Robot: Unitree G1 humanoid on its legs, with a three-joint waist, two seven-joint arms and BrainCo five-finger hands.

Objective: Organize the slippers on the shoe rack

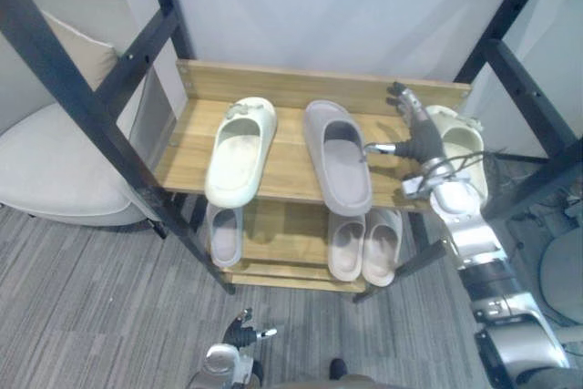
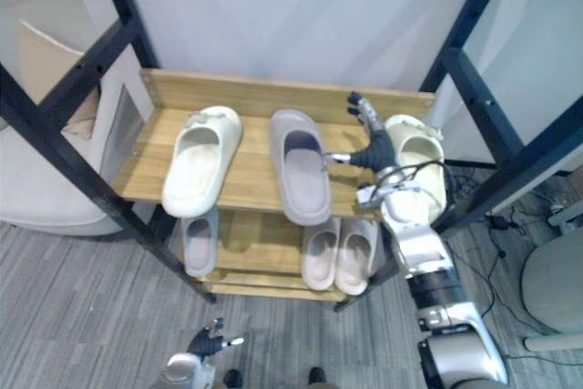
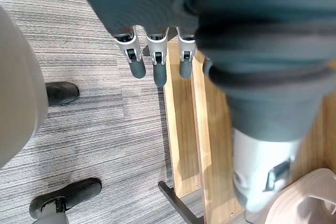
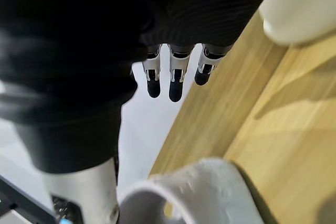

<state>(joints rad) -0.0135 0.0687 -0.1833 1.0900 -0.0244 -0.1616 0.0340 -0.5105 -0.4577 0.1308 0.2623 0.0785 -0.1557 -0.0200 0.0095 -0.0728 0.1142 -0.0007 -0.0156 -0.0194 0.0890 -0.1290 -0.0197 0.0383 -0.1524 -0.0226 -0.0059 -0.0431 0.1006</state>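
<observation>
1. My right hand hangs over the top shelf of the light-wood two-tier shoe rack, at about 2 o'clock in the head view. Its fingers are straight and point toward 12 o'clock, at the rack's back board. The thumb sticks out toward 9 o'clock. The hand is released and grasps nothing.

2. At 9 o'clock of that hand lies the grey foam slipper, lengthwise on the shelf, with its near end overhanging the front edge. The thumb tip is just beside the slipper's opening; I cannot tell whether they touch.

3. At 3 o'clock of the hand, partly behind my wrist, lies a cream foam slipper at the shelf's right end.

4. A second cream foam slipper lies at 9 o'clock of the grey one, apart from it, tilted slightly.

5. On the lower shelf, one small grey slipper sits at 7 o'clock, and a pale beige pair lies side by side at 5 o'clock.

6. My left hand is low at 6 o'clock, above the grey striped carpet. Its fingers are relaxed and empty.

7. A black metal frame flanks the rack.
</observation>
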